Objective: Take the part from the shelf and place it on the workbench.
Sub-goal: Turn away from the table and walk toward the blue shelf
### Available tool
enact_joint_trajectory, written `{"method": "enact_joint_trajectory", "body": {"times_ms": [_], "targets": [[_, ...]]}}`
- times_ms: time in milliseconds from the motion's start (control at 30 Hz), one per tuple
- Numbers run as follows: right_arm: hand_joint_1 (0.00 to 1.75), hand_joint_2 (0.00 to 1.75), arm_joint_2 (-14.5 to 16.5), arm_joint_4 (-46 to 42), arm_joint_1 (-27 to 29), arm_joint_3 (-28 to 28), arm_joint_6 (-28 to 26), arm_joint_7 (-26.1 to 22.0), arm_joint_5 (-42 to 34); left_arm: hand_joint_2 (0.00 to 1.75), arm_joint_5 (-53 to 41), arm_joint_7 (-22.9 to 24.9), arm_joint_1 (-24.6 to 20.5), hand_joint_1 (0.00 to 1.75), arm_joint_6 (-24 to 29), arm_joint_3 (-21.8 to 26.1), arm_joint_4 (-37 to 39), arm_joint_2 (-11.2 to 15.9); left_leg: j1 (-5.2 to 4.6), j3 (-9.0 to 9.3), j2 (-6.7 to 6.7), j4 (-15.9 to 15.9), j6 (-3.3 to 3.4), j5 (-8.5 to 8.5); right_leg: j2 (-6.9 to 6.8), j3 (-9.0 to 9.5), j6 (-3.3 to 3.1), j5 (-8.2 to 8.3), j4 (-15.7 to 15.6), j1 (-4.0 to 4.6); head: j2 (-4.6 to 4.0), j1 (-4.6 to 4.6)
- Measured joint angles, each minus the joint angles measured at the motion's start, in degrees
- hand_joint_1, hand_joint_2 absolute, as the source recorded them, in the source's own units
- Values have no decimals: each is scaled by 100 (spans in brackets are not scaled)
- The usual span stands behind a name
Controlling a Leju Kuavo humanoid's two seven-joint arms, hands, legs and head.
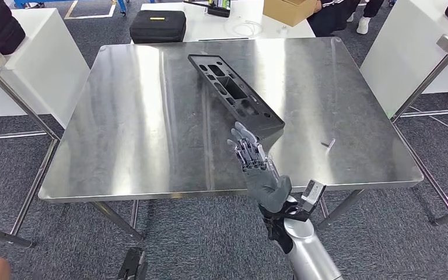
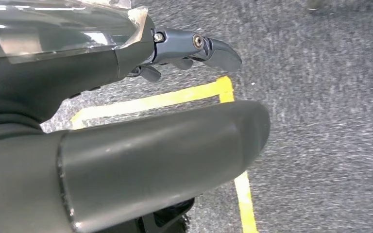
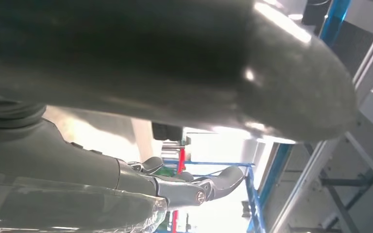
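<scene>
**Part on counter, right robot hand open just beside it**

Head view: black part (image 1: 235, 93), long flat moulded piece w/ cut-outs, lies flat on steel counter (image 1: 151, 128), roughly mid-counter, set diagonal — far end toward back centre, near end toward robot's right-front. Nothing holds it.

Right robot hand (image 1: 255, 160) raised over front part of counter, fingers (image 1: 244, 140) straight & spread, palm empty. Fingertips just beside part's near end; contact can't be told from this angle. Silver forearm comes up from below the front edge.

Right wrist view: thick grey thumb (image 3: 252, 82) takes most of frame, darker fingers (image 3: 194, 187) extended, nothing between them — open. Blue frame (image 3: 332, 22) & bright backdrop behind, blurred.

Left robot hand (image 2: 141, 141): left wrist view looks down at grey carpet (image 2: 330, 97) w/ yellow tape line (image 2: 150, 102). Thumb & fingers (image 2: 199, 48) lie apart, nothing held — open.

Around, head view: black case (image 1: 157, 24) and cardboard box (image 1: 289, 10) on white table behind counter; small dark bit (image 1: 327, 143) on counter to the right of the hand, too small to ID. A person's legs at back right (image 1: 338, 14)
</scene>
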Motion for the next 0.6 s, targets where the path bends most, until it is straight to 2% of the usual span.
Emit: {"method": "enact_joint_trajectory", "body": {"times_ms": [33,67,133,167,200,267,300,333,400,433,467,500,533,567,600], "targets": [[0,0,2,5,1,2,-14,11,9,0,9,1,0,0,5,3,0,1,17,150,1,-123,-10,104,0,-47,20,32,10,-4,0,0],[0,0,5,7,0,2,-26,25,18,0,19,1,-2,0,9,6,0,2,35,403,3,-452,-15,254,0,-86,42,57,24,-11,0,0],[0,0,16,6,-4,-1,-42,49,31,0,32,0,-14,0,13,10,0,0,47,946,-7,-1257,-2,424,2,-153,97,98,68,-5,1,3],[0,0,24,5,-6,-1,-51,62,38,0,33,-1,-17,0,12,11,0,-1,36,1096,-16,-1505,20,445,2,-176,133,122,87,6,1,5],[0,0,31,5,-8,-1,-60,71,40,0,32,-1,-18,0,11,12,0,-1,17,1148,-24,-1612,47,435,1,-197,176,151,96,17,1,6],[0,0,35,4,-6,-3,-80,90,44,0,32,-4,-17,0,8,16,0,3,-7,1100,-22,-1624,142,497,0,-225,276,207,92,18,-1,9],[0,0,31,4,-5,-8,-94,96,44,0,32,-7,-20,0,3,20,0,4,-10,1067,-12,-1634,197,543,2,-264,304,172,126,11,0,9],[0,0,23,4,-4,-13,-115,107,43,0,31,-10,-25,0,-3,24,0,6,-8,1020,0,-1650,263,600,4,-331,305,56,245,7,0,16],[0,0,0,6,7,-32,-177,133,29,0,20,-14,-34,0,-18,29,0,11,-15,881,17,-1661,347,721,10,-564,255,-381,831,3,0,24],[0,0,-15,9,26,-50,-216,151,13,0,11,-15,-34,0,-21,31,0,16,-23,794,21,-1658,368,785,11,-690,243,-606,1241,5,0,29],[0,0,-31,16,56,-75,-256,169,-11,0,5,-14,-32,0,-17,33,0,22,-31,706,23,-1656,373,848,12,-770,257,-747,1588,6,1,27],[0,0,-45,27,95,-105,-294,188,-37,0,1,-14,-28,0,-8,35,0,29,-37,618,25,-1652,373,911,12,-769,293,-785,1778,8,1,28],[0,0,-57,43,134,-134,-325,200,-58,0,0,-13,-24,0,2,39,0,35,-41,539,25,-1650,367,971,12,-662,341,-721,1755,8,1,28],[0,0,-65,61,167,-158,-347,211,-79,0,1,-13,-20,0,13,44,0,40,-43,468,25,-1648,355,1029,11,-442,384,-594,1502,7,1,28],[0,0,-69,83,188,-179,-361,222,-94,0,4,-13,-18,0,22,49,0,44,-44,407,24,-1645,337,1087,11,-143,404,-478,1095,8,1,29]]}}
